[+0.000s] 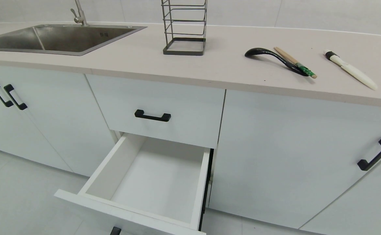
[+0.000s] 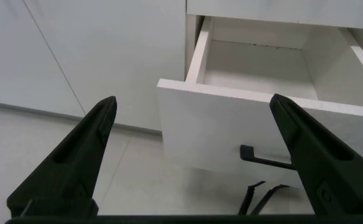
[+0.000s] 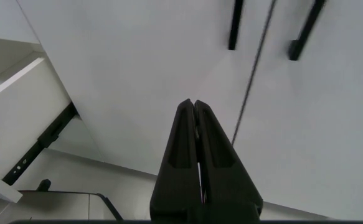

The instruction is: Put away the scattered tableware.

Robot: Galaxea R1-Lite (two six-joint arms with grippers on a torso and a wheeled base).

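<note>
Nearest, both arms sit low before the cabinet. The left gripper (image 2: pixel 193 102) stands spread wide, facing the pulled-out lower drawer (image 1: pixel 128 209). The right gripper (image 3: pixel 194 106) is pressed together with nothing in it, close to a cabinet door.

Above, on the countertop (image 1: pixel 223 68), lie the black ladle (image 1: pixel 269 54), the chopsticks (image 1: pixel 295 62) crossing its handle, and a white utensil (image 1: pixel 350 70) just beside them. The wire rack (image 1: pixel 184 29) and sink (image 1: pixel 59 37) stand farther back.

Risks: lifting the ladle may drag the touching chopsticks along. The white utensil's tip lies near the front edge and could be nudged off. An arm rising may also strike the projecting drawer.
</note>
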